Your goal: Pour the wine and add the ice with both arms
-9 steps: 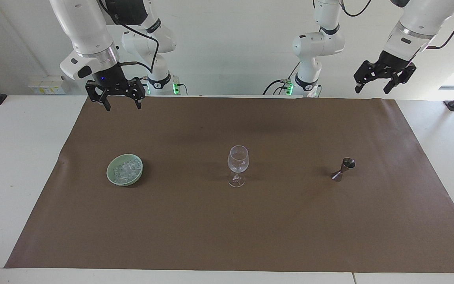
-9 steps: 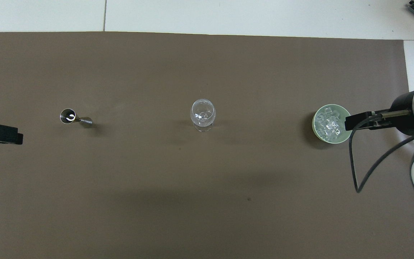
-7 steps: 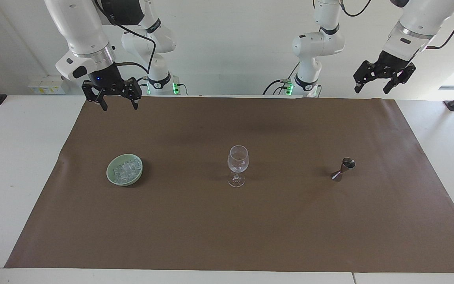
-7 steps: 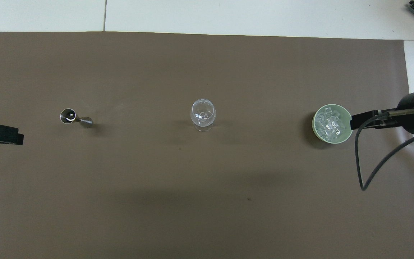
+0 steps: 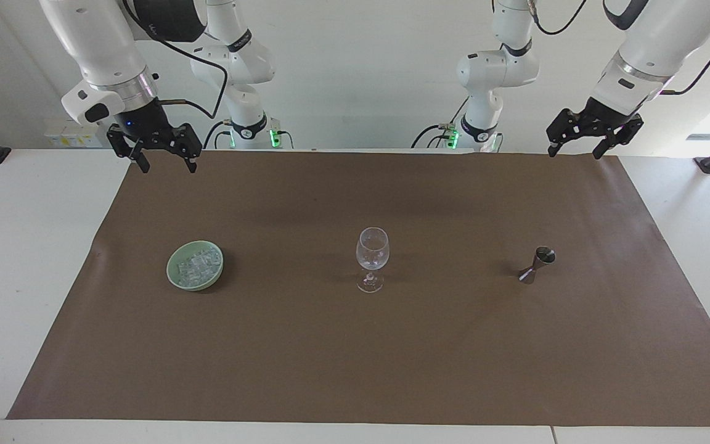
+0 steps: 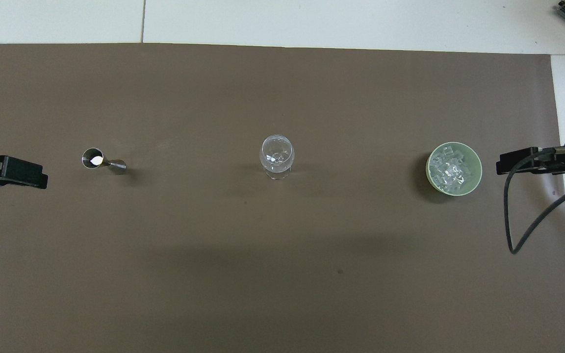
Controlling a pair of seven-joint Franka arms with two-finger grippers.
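Right pincer (image 5: 166, 161) retreated, agape | left pincer (image 5: 577, 148) agape | ice (image 5: 198, 266) fills bowl (image 5: 175, 280)

Clear ice (image 5: 197, 267) cubes heaped in green bowl (image 5: 173, 278); wine glass (image 5: 371, 250) upright.

A brown paper mat (image 6: 263, 274) covers most of the white surface (image 6: 312, 22). On it, in a row, stand a small metal hourglass-shaped jigger (image 6: 102, 160) toward the left arm's end, a clear stemmed wine glass (image 6: 277, 156) in the middle, and a pale green round bowl (image 6: 476, 171) toward the right arm's end. The bowl holds small clear ice cubes (image 6: 451, 166). The black left gripper (image 6: 17, 171) shows at the mat's edge beside the jigger, well apart from it. The black right gripper (image 6: 518, 163) shows near the bowl, a black cable (image 6: 513, 230) looping under it.
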